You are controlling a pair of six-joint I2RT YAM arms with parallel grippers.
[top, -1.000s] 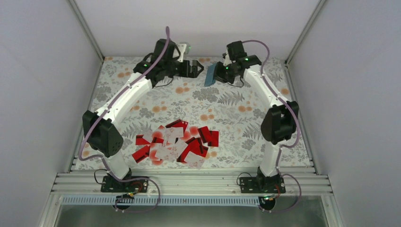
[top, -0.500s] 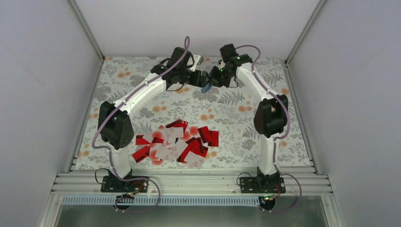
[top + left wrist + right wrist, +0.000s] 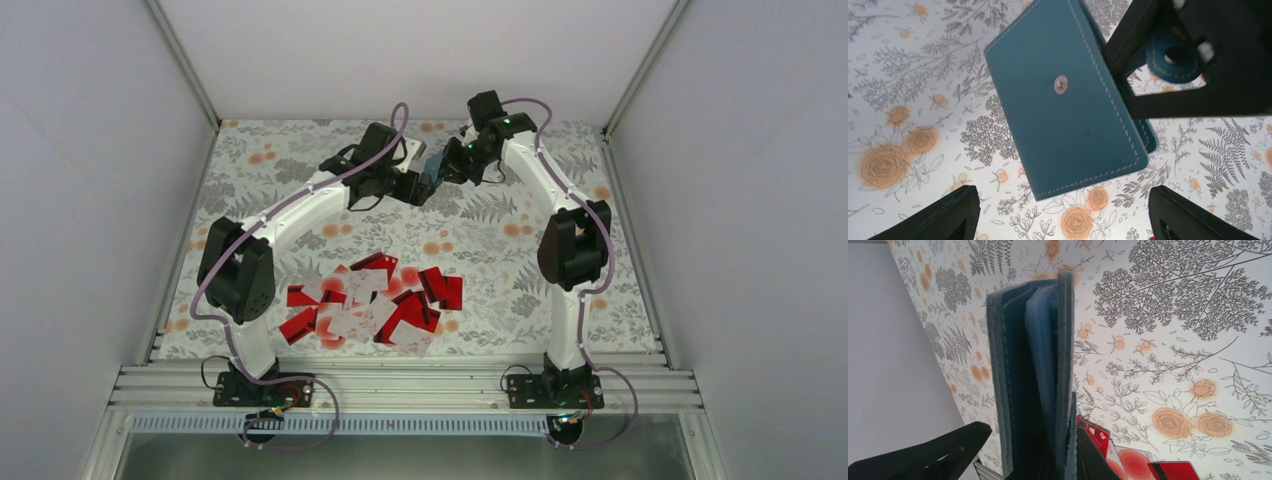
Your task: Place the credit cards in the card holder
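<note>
The teal card holder (image 3: 433,163) hangs in the air at the back of the table, with my right gripper (image 3: 450,163) shut on its clasp tab. From the right wrist it shows edge-on and slightly parted (image 3: 1033,360), a paler blue layer inside, between the right gripper's (image 3: 1035,440) fingers. In the left wrist view its stitched face with a metal snap (image 3: 1068,100) lies just ahead of my open left gripper (image 3: 1063,220), not between the fingers. The red and white credit cards (image 3: 370,305) lie piled near the front, and a few show as cards (image 3: 1133,462) from the right wrist.
A floral mat (image 3: 480,215) covers the table. White walls (image 3: 90,200) close it in on three sides, and an aluminium rail (image 3: 400,385) carrying both arm bases runs along the near edge.
My left arm has come down beside the card holder. The right gripper brought the holder left and turned it. The left jaws have narrowed slightly.
</note>
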